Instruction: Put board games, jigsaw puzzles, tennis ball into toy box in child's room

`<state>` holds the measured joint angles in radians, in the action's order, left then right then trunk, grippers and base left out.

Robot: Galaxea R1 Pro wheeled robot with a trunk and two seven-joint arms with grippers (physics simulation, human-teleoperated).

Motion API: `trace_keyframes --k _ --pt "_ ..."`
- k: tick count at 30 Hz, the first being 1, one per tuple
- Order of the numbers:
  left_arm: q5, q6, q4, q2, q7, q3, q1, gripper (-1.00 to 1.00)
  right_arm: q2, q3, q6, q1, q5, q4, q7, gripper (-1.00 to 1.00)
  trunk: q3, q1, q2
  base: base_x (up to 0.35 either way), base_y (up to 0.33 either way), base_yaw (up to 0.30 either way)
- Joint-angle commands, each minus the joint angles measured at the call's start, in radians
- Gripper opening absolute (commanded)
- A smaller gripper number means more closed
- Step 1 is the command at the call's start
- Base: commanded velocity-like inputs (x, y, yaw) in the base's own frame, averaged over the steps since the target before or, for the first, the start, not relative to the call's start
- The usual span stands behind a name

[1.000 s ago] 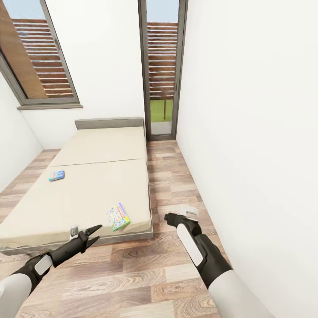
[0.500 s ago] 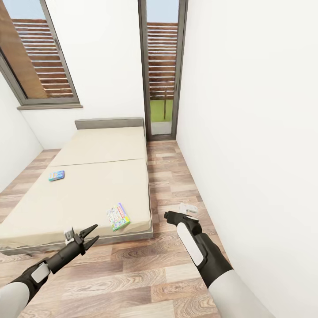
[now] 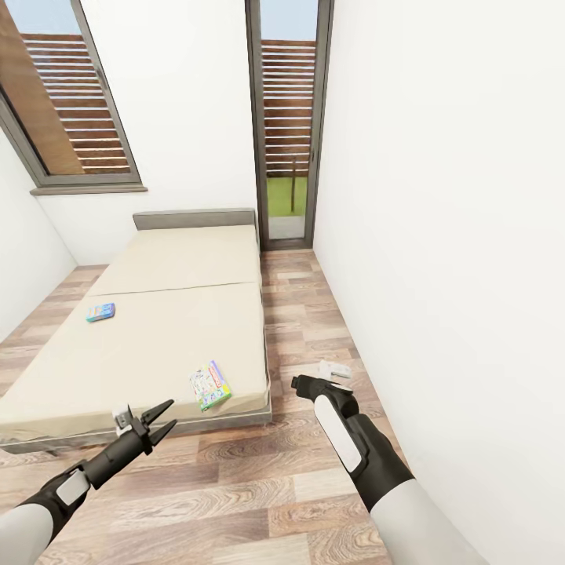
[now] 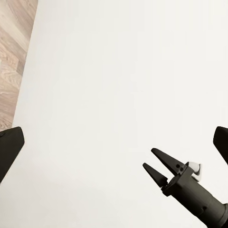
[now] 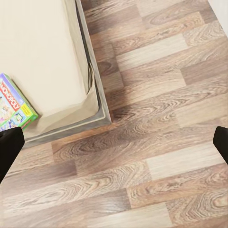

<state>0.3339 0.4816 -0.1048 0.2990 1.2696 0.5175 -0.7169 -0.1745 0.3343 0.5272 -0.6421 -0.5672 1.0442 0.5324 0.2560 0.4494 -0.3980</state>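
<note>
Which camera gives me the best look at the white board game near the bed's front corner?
The head view: the white board game lies whole and unobstructed on the bed, near its front right corner, beyond the left gripper. The right wrist view catches just part of it, cut off by the picture's edge. The left wrist view faces a white wall.

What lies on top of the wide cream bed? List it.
Two board games lie on the cream two-part mattress: a small teal-blue box towards its left side, and a white box with multicoloured edges near the front right corner. Nothing covers either box.
</note>
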Motion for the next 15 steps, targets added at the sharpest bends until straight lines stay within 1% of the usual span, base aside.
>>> trace_keyframes --k 1,6,15 --pt "0.008 0.011 0.001 0.0 0.003 -0.006 0.0 1.0 0.0 0.001 0.002 -0.001 -0.008 0.001 0.009 1.0 0.002 0.001 -0.002 0.0 0.0 0.0" --pt "0.008 0.012 0.001 0.0 0.002 -0.005 0.003 1.0 0.0 0.001 0.004 -0.001 -0.008 0.003 0.009 1.0 0.002 0.001 -0.002 0.0 0.0 0.0" --pt "0.009 0.012 0.001 0.0 0.002 -0.005 0.005 1.0 0.0 0.0 0.029 0.002 -0.008 0.038 0.009 1.0 0.002 0.001 -0.002 0.0 0.0 0.0"
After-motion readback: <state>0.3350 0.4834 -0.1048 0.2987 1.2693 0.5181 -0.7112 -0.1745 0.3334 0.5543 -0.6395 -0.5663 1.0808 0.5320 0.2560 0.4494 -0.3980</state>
